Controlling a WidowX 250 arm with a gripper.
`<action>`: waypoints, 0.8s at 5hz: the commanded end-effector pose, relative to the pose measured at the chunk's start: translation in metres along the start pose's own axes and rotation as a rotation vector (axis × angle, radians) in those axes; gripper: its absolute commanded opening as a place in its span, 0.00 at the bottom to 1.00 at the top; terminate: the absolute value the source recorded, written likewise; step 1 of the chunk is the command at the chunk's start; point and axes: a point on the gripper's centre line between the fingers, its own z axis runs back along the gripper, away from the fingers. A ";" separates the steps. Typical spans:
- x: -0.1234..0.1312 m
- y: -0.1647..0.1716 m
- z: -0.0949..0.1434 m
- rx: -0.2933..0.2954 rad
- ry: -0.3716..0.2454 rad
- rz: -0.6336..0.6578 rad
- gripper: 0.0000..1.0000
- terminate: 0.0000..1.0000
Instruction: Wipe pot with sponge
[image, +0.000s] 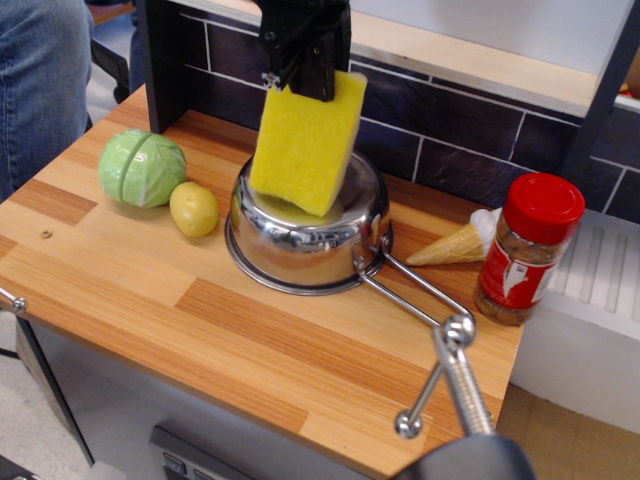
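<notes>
The black pincer (312, 82) comes down from the top and is grasping the sponge (303, 142) by its top edge. The sponge is a thick yellow block. It hangs tilted, with its low corner at the upturned bottom of the pot (305, 232). I cannot tell if that corner touches the metal.

The pot is shiny and round. It sits on the wooden desk (150, 290), near the far wall of dark tiles (470, 125). Its long thin wire handle (420, 295) sticks out to the right and toward the near side.

Left of the pot is a small yellow potato (194, 208), just beside the pot's wall. Further left is a green cabbage (142, 168), touching the potato or very close to it.

Right of the pot lies an ice cream cone (455, 243) on its side, with its pointed end toward the pot. Just beside the cone stands a spice jar (527, 250) with a red cap, near the right edge of the desk.

At the near right a shiny metal rod (455, 375) is in front of the desk. At the far left there is someone in blue jeans (38, 70)
</notes>
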 end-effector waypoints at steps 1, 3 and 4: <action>0.013 -0.037 0.022 -0.163 -0.036 0.078 0.00 0.00; 0.017 -0.050 0.028 -0.184 -0.021 0.084 0.00 0.00; 0.018 -0.045 0.028 -0.166 0.013 0.057 0.00 1.00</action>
